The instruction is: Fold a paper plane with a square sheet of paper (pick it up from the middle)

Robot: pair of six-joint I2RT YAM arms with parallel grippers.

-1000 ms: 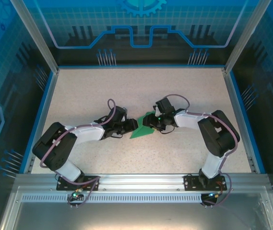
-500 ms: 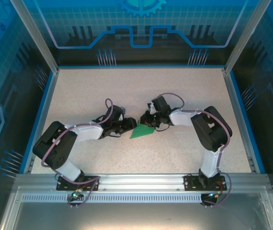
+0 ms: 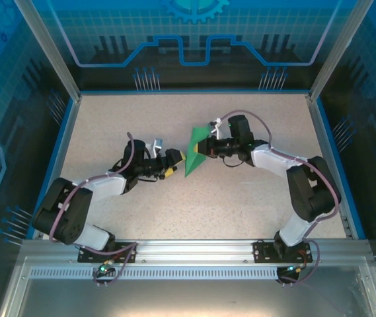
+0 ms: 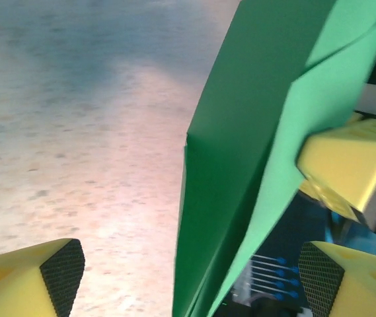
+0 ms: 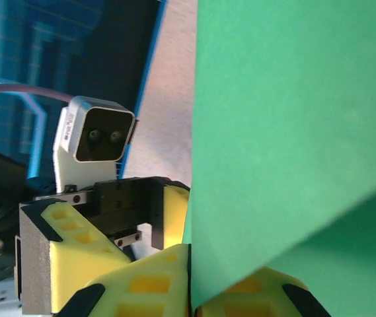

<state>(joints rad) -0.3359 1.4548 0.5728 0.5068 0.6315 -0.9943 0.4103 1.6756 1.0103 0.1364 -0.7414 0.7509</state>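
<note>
Green paper, part-folded, stands on edge over the middle of the worktop, long axis near-to-far, pinched from its right by the right gripper; the left gripper (jaws spread wide) faces it just left.

**PARTS COUNT: WORK AREA**

One desk is carrying the setup. Two arms are standing on its near edge: one left arm and one right arm. Each arm is carrying one hand, giving two: the left hand and the right hand. Each hand is showing two yellow fingers, giving four. Two wrist cameras are riding on the arms, one per arm; the left one is showing two lenses. One folded green paper is being held in view.
</note>
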